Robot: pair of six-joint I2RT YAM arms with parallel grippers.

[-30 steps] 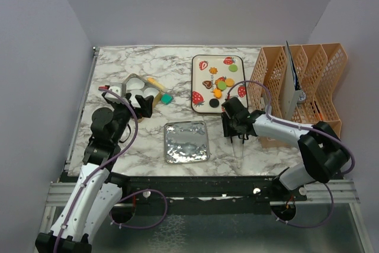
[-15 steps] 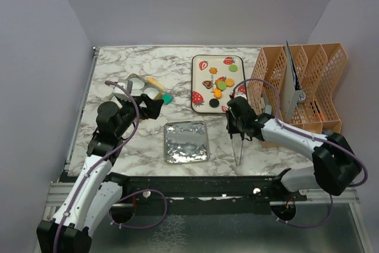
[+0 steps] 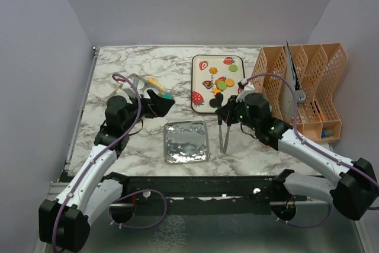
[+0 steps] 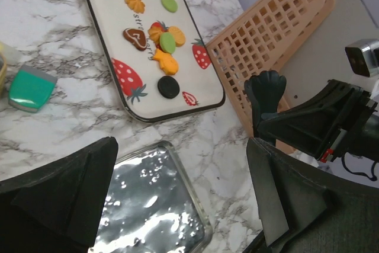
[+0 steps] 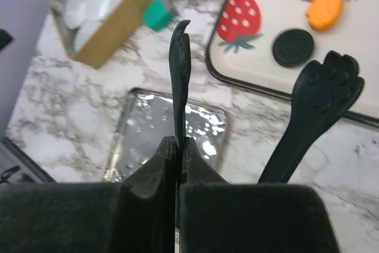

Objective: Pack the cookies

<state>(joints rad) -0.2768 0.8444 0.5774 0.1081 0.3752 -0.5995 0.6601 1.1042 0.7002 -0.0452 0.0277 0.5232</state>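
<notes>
Several toy cookies [image 3: 220, 85] in orange, green, brown and black lie on the white strawberry tray [image 3: 194, 81]. They also show in the left wrist view [image 4: 167, 42]. My right gripper [image 3: 228, 112] is shut on one arm of the black tongs [image 5: 179, 81]. The other arm of the tongs [image 5: 317, 105] spreads out beside the black cookie [image 5: 292, 47], near the tray's front edge. My left gripper [image 3: 161, 103] is open and empty, over the upper left corner of the foil tray [image 3: 186, 141]. The foil tray holds nothing.
Orange file racks [image 3: 302, 87] stand at the right edge. A cardboard box of white paper cups [image 5: 98, 7] and a teal block [image 4: 31, 87] sit left of the strawberry tray, partly under my left arm.
My right gripper has swung left toward the strawberry tray's front edge, bringing the tongs with it. My left gripper has moved right, from over the cup box toward the foil tray.
</notes>
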